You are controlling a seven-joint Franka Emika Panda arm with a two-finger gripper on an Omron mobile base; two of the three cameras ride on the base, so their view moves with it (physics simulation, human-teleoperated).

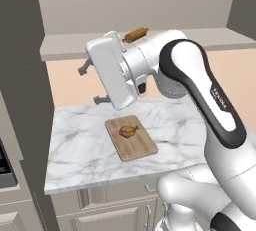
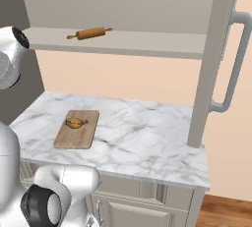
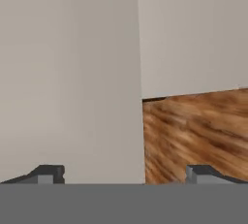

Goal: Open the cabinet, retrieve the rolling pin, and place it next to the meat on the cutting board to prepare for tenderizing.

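Cabinet door (image 2: 216, 64) already stood swung out, and the rolling pin (image 2: 89, 33) lay on the open shelf (image 2: 147, 42), well above the meat (image 2: 75, 123) on the cutting board (image 2: 76, 140) on the desk (image 2: 142, 137). The fingers (image 1: 91, 82) were spread wide, holding nothing, and pointed off to the left, away from the pin. Likely risks: a round pin rolling along the shelf or off its edge if nudged on approach, or the bulky wrist clipping the shelf lip while reaching.

I'm seeing the meat (image 2: 75, 123) sitting on the cutting board (image 2: 77, 137), the rolling pin (image 2: 90, 33) lying on the cabinet (image 2: 147, 42) shelf above.
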